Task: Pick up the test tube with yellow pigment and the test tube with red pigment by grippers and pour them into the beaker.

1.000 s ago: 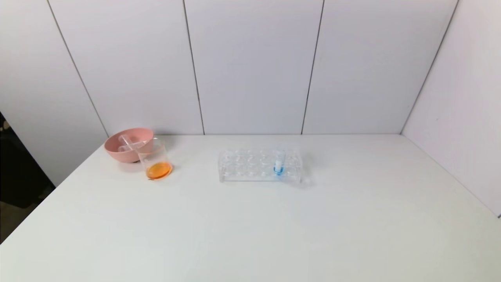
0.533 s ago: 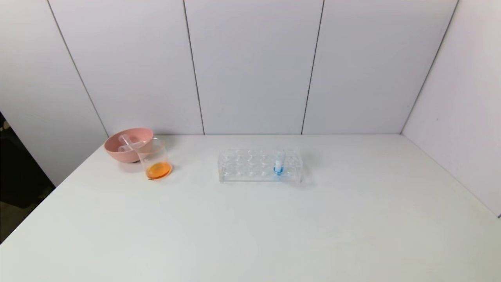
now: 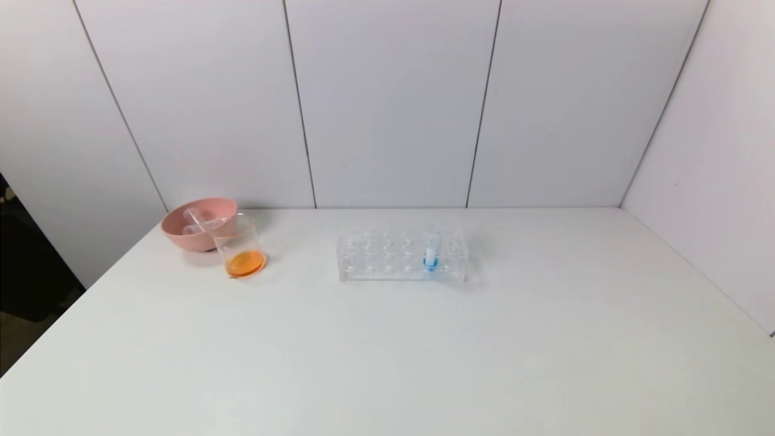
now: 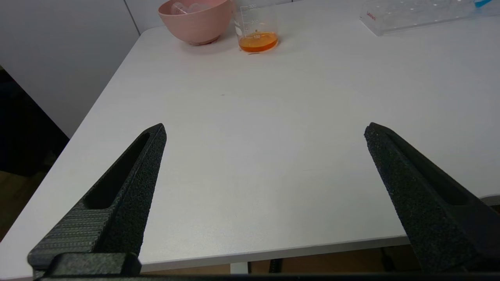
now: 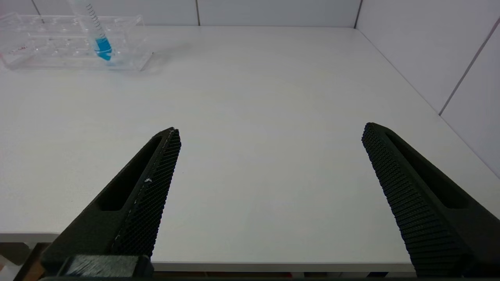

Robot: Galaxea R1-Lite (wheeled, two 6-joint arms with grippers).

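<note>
The left claw (image 4: 265, 132) hangs over the near edge of the white table (image 3: 387, 351), jaws spread wide and empty; the right claw (image 5: 269, 132) does the same at its own side. Far ahead of the left claw stands the small clear straight-walled beaker (image 4: 256, 27), holding orange liquid, touching or just beside the pink round bowl (image 4: 195, 23), in which two clear, seemingly emptied test tubes (image 3: 197, 223) lie. Ahead of the right claw, the clear plastic tube rack (image 5: 70, 43) keeps only a blue-liquid tube (image 5: 97, 37). The pouring looks done. Such tubes seem light, slick, brittle; best pinched mid-barrel, gently. The beaker would tip easily.
</note>
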